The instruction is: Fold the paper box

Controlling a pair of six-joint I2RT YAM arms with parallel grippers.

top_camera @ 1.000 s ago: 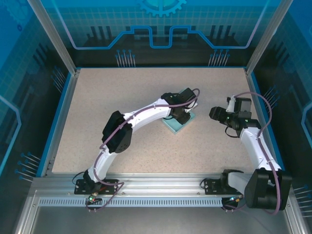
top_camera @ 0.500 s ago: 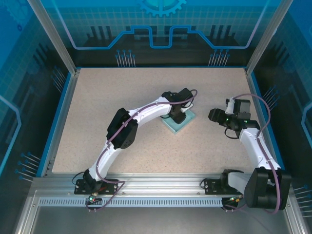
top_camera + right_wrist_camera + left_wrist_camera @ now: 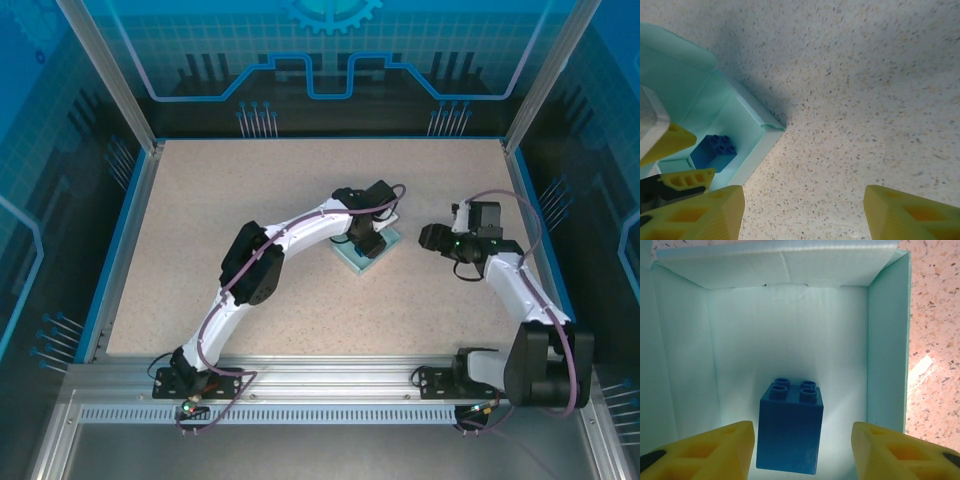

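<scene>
Nearest the left wrist camera, left gripper (image 3: 802, 450) released: yellow fingers (image 3: 715, 450) spread wide, clasping nothing. Between them, closer to the left finger than the right, a dark blue studded brick (image 3: 790, 430), standing upright on the floor of the paper box (image 3: 885, 340). Clear gap on the right-finger side; left side too tight to call touching or not. Just past the fingertips, the box's pale teal interior: floor under the brick, side walls rising outside the fingers on both sides, creased back wall farthest ahead of the gripper. Outside the right wall, speckled worktop (image 3: 935, 340).

Nearest the right wrist camera, right gripper (image 3: 805, 215) likewise released, fingers well apart, bare worktop between and ahead of them. Off to that gripper's left and a little ahead, the open paper box (image 3: 735, 115) with one rounded flap (image 3: 685, 42) raised, the brick (image 3: 715, 150) inside, and the left gripper's yellow fingers (image 3: 670, 142) dipping in on either side of it. No contact between right gripper and box.

From above, left gripper (image 3: 368, 243) down over the paper box (image 3: 352, 262) near mid-worktop, with the box's edges peeking out beneath it. To its right, near but apart from the box, right gripper (image 3: 432, 238), pointing toward it. Beyond both grippers, open worktop (image 3: 300, 170).
</scene>
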